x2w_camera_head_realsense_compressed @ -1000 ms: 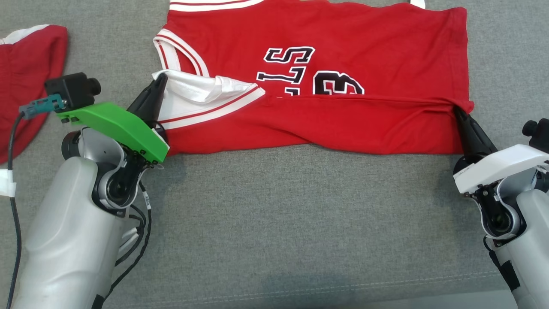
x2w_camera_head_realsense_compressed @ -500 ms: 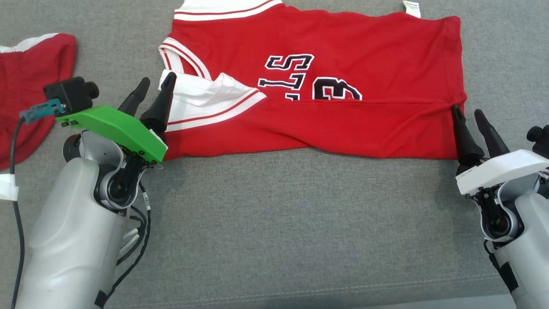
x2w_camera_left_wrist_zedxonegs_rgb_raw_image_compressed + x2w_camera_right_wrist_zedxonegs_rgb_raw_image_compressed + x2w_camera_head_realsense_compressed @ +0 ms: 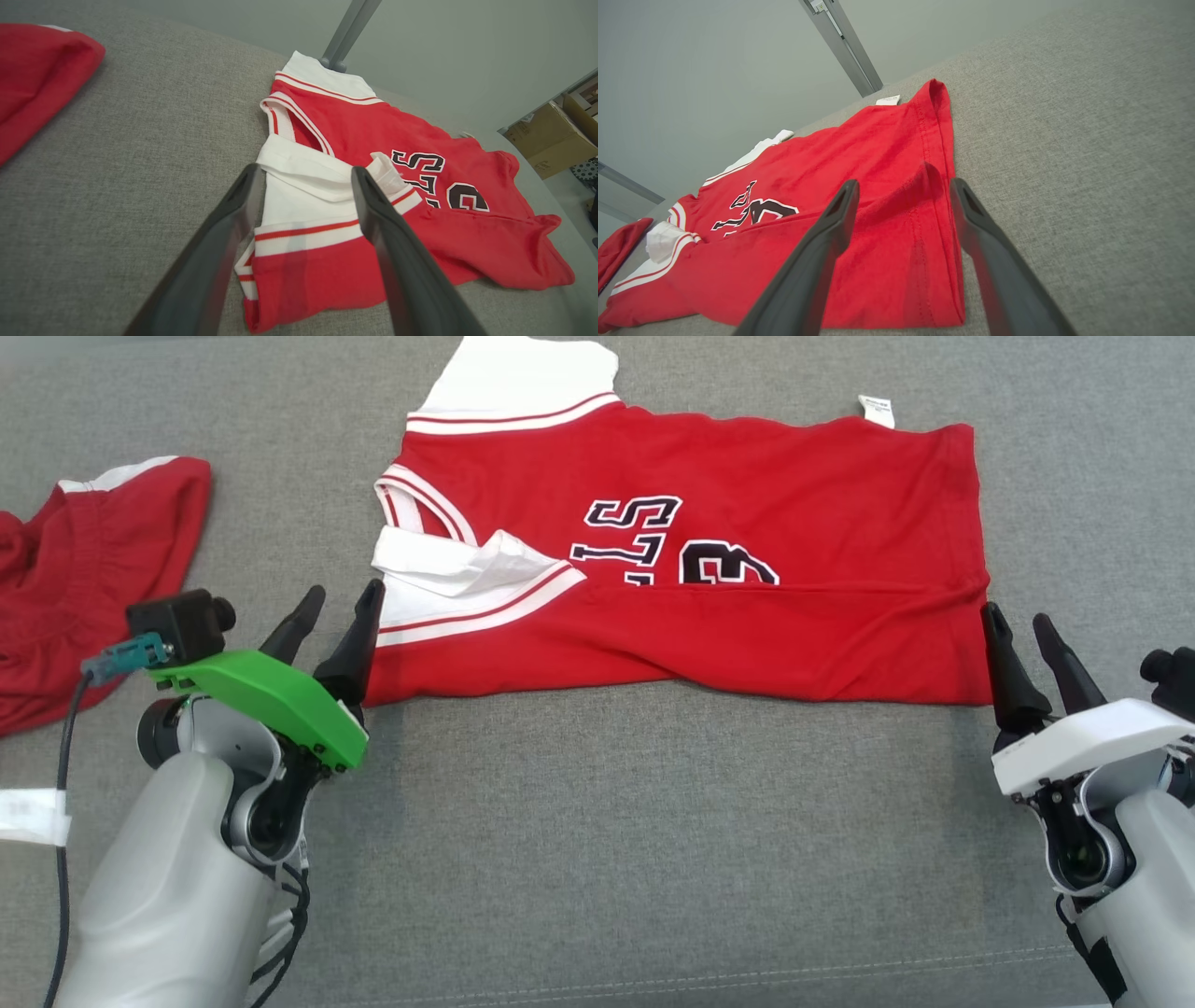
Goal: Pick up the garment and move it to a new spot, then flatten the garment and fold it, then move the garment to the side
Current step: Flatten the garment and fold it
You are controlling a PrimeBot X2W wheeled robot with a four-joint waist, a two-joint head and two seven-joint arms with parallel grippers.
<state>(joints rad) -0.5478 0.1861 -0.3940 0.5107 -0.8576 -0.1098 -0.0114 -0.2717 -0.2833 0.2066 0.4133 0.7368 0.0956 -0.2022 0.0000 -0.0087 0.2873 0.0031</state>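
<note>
head view: red jersey (image 3: 691,551) spread flat on grey cushion (image 3: 597,840), near edge doubled up over the number. long axis across the robot, shoulders toward its left, hem toward its right. left gripper (image 3: 345,588) and right gripper (image 3: 1015,612) both spread wide, holding nothing, one beside each near corner, probably placed so the fold lands even end to end.
left wrist view: fingers straddling the white armhole trim, contact unclear.
right wrist view: fingers straddling the hem corner.
</note>
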